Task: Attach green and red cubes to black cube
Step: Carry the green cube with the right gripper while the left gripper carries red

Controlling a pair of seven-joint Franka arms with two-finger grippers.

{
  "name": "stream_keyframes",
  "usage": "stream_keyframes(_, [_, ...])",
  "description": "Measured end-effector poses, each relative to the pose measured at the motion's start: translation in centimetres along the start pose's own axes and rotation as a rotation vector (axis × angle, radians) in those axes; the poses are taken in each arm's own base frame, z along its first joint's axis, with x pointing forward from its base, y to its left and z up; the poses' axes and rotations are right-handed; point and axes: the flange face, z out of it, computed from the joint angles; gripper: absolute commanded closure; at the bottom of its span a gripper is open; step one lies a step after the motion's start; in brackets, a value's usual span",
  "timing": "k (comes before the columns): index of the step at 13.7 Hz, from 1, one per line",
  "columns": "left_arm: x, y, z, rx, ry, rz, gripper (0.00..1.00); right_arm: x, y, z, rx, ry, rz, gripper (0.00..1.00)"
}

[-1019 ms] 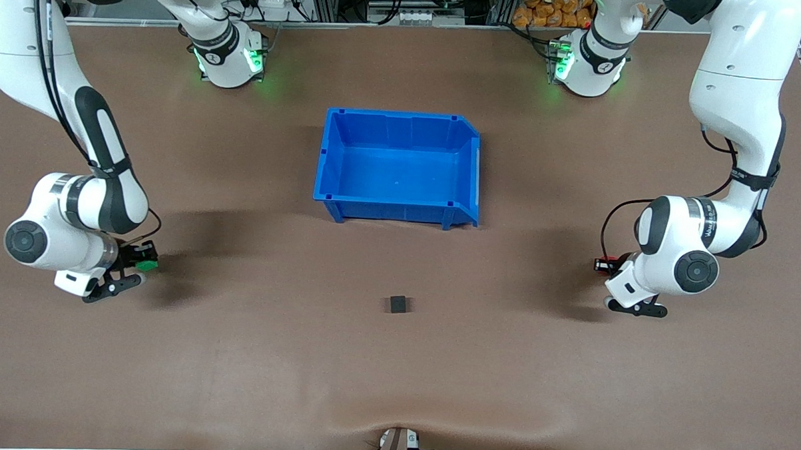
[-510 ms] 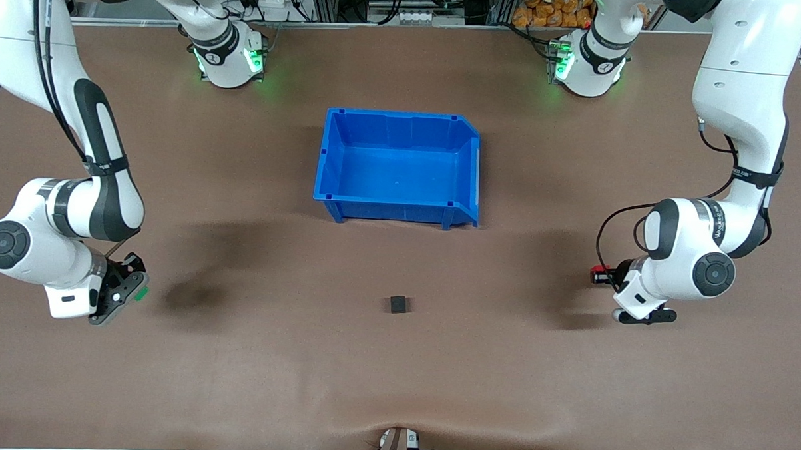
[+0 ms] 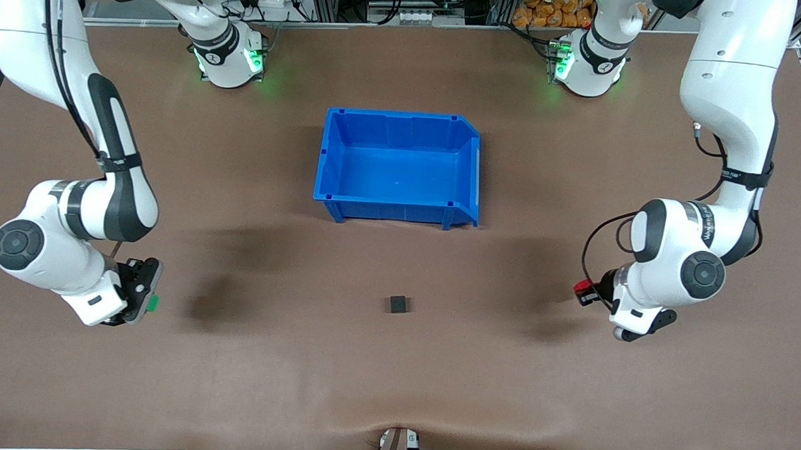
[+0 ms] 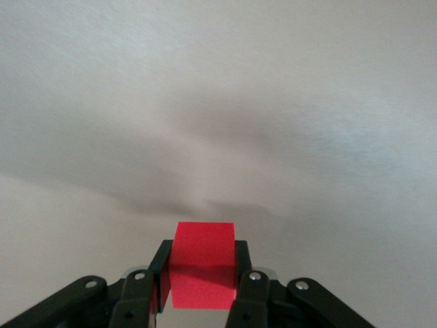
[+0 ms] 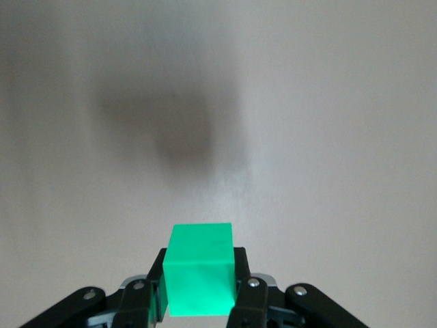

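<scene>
The black cube sits alone on the brown table, nearer the front camera than the blue bin. My left gripper is shut on the red cube and holds it above the table at the left arm's end; the red cube shows between its fingers in the left wrist view. My right gripper is shut on the green cube above the table at the right arm's end; the green cube shows between its fingers in the right wrist view. Both grippers are well apart from the black cube.
An empty blue bin stands mid-table, farther from the front camera than the black cube. A small fixture sits at the table's front edge.
Both grippers have lifted their cubes off the table. The right gripper swung nearer the front camera with the green cube; the left gripper moved slightly toward the table's middle with the red cube.
</scene>
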Motion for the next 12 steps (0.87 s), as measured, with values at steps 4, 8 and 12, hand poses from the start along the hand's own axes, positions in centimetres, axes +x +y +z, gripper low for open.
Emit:
stream_keyframes(4, [-0.5,1.5,0.5,-0.130,-0.087,-0.113,1.00,3.2,-0.1,-0.6,-0.011,0.018,-0.069,1.00])
stream_keyframes(8, [-2.4,5.5,0.2,-0.109,-0.140,-0.183,1.00,6.8,0.1,-1.4,-0.034,0.040,-0.157,1.00])
stream_keyframes(12, [-0.9,6.7,0.0,-0.113,-0.168,-0.349,1.00,10.1,0.0,-1.8,-0.049,0.047,-0.265,1.00])
